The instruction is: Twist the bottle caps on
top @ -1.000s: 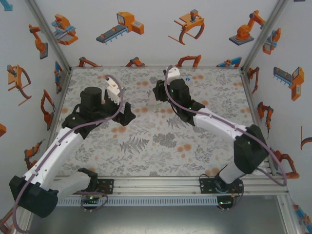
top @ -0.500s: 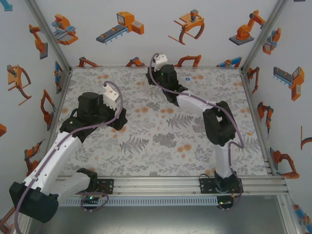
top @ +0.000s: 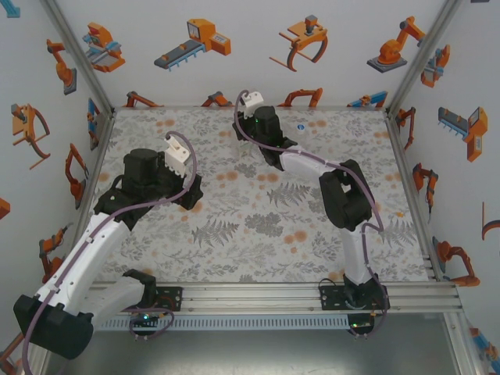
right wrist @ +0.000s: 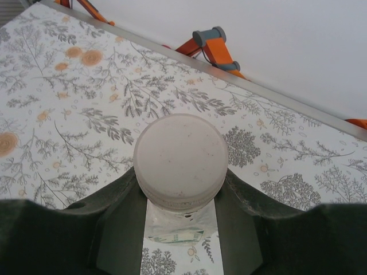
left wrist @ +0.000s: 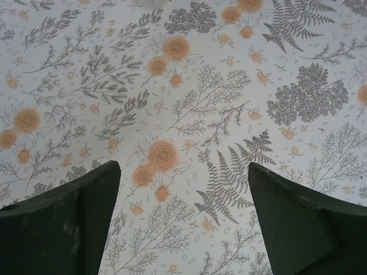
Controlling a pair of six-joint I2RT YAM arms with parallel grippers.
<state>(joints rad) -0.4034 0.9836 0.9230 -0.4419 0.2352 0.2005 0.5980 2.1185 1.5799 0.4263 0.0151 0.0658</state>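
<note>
Clasping clear bottle [right wrist: 179, 226], round white cap [right wrist: 180, 154]

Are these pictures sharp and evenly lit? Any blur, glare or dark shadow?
Top external: sharp, evenly lit, soft shadows on the table. Left wrist: pattern sharp, left end effector dark, slightly blurred. Right wrist: bottle cap sharp, no glare; right end effector around the bottle almost black.

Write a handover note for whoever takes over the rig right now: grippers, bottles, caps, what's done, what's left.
Left gripper: open, empty, hovering over the flowered mat.
Right gripper: shut on a clear bottle near the mat's far edge. A white cap sits on its neck.
Done: that cap is on; how tight it is, I cannot tell.
Left: check its tightness.
</note>
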